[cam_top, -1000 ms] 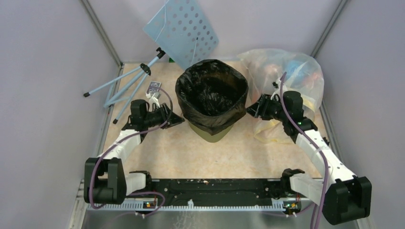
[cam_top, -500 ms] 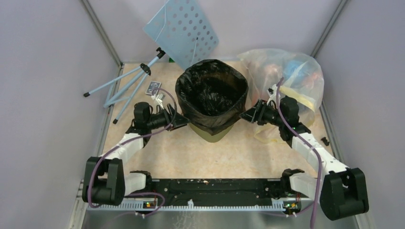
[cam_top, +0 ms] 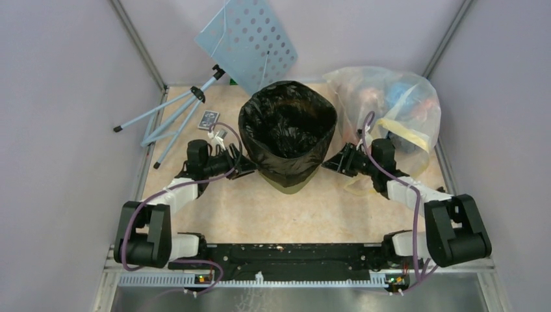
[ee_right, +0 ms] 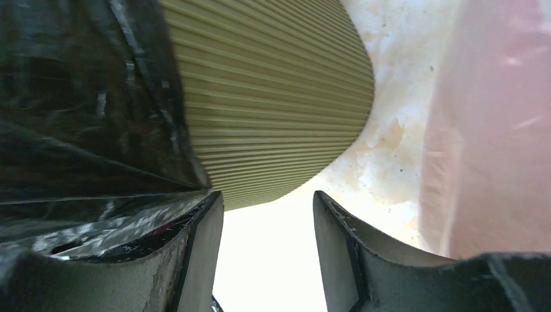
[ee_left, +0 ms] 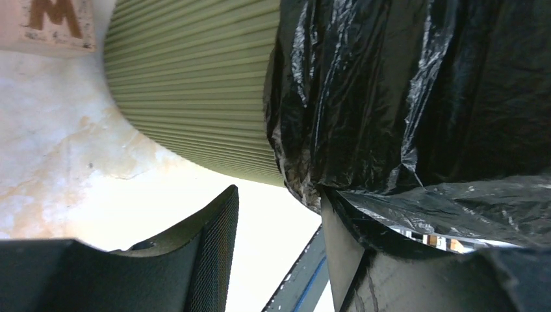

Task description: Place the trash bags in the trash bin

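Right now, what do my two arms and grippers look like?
The left arm and right arm have white links, black joints and a purple cable looping along each. The left gripper and right gripper are black, their curved fingers faced with fine-ribbed pads.

The place looks like a robotics lab test cell. Plain lilac panel walls (cam_top: pixel 58 97) and aluminium frame posts (cam_top: pixel 136 42) box in a marbled beige worktop (cam_top: pixel 221 208). The left arm (cam_top: pixel 172 192) and right arm (cam_top: pixel 406 188) are bolted to a black base rail (cam_top: pixel 292 252) at its near edge.
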`<state>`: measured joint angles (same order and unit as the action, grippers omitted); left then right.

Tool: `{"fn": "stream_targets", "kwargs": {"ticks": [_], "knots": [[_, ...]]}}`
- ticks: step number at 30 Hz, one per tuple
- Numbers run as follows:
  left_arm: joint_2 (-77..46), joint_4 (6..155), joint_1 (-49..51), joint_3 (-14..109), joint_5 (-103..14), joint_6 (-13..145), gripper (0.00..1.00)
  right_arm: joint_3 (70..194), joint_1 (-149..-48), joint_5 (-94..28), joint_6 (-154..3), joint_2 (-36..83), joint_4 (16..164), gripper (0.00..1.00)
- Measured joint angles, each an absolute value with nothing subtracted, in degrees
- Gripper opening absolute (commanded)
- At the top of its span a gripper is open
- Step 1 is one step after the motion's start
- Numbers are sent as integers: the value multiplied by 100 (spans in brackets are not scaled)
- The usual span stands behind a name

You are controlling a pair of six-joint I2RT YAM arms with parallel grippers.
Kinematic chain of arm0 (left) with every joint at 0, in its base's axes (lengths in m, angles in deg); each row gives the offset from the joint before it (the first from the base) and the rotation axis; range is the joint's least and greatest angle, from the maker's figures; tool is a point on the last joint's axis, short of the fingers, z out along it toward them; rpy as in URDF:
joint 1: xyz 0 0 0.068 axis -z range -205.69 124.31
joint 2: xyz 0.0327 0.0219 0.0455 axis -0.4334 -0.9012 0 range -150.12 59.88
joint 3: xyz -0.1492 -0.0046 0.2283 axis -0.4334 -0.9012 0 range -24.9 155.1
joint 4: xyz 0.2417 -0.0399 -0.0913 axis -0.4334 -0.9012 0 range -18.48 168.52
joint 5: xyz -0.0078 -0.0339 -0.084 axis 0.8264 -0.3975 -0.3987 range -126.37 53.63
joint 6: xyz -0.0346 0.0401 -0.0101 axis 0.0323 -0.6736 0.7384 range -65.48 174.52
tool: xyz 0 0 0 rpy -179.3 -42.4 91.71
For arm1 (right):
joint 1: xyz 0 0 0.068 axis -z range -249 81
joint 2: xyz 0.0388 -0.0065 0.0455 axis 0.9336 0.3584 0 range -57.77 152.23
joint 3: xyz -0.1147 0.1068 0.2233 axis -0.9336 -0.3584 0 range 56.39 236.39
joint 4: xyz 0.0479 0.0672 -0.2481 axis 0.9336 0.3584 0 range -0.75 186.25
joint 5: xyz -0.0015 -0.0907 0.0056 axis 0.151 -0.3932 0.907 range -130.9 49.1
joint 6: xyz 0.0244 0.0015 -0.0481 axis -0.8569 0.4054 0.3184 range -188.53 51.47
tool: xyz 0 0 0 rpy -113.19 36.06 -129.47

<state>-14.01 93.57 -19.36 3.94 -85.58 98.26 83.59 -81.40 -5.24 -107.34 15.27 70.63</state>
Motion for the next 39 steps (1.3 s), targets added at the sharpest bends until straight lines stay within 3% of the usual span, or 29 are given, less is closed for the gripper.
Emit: {"fn": "stream_targets", "kwargs": {"ticks": [5,8,14,22,24,26,32,39], "knots": [[-1416,9145,-1936,394,-8287,9584,68,8307,-8140,-657,-10688,1673,7063,58],[-1414,9007,-1936,394,-8130,9463,71,8311,-8145,-913,-10491,1500,7354,62],[-1078,8288,-1932,466,-7470,9061,78,8787,-8164,-2041,-9654,257,8792,59],[-175,7099,-1932,1050,-6327,8421,84,10842,-8276,-3018,-8568,-517,10478,37],[-44,6876,-1932,1258,-6132,8281,85,11537,-8507,-3181,-8314,-364,10902,23],[68,6673,-1932,1489,-5957,8152,86,12228,-8921,-3407,-8102,-130,11299,1],[312,6373,-1932,2204,-5833,7984,86,14180,-10322,-3678,-7685,958,12193,0],[415,6365,-1932,2584,-5997,7986,90,16092,-11071,-3682,-7230,3006,13194,0]]}}
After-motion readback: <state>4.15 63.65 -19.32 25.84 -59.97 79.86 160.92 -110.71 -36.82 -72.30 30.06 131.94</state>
